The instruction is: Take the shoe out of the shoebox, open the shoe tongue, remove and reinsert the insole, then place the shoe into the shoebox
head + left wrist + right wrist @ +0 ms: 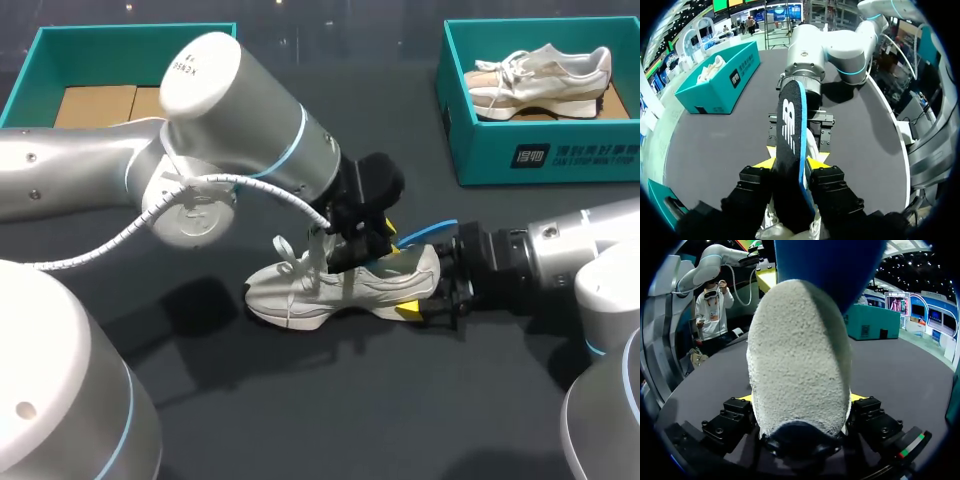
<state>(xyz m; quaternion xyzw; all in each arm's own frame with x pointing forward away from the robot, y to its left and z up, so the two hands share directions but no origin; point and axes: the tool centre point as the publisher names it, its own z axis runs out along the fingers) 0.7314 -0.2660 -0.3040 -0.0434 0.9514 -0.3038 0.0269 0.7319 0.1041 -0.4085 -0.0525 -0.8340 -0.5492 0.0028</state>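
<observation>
Okay, shoe [330, 290]: pale lace-up sneaker, standing on its sole in the middle of the tabletop [300, 410], outside both boxes; toe points to the robot's left, heel to its right.
Insole [790, 145]: dark with a blue edge, standing on edge over the shoe's opening; far end juts out past the heel, above the right arm's wrist. Can't tell if the near end sits inside the shoe.
Left tool [791, 162]: directly over the shoe's opening, yellow tips pressed on both faces of the insole, pinching it.
Right tool [801, 399]: low at the tabletop behind the shoe, a yellow tip on each side of the heel, clamped on it.
Right shoebox [545, 155]: teal, far right of the tabletop, well apart from the shoe; a second shoe [540, 75] lies inside, of the same pale kind.
Left shoebox [40, 60]: teal, far left, partly hidden by the left arm; brown cardboard [95, 105] on its floor.
</observation>
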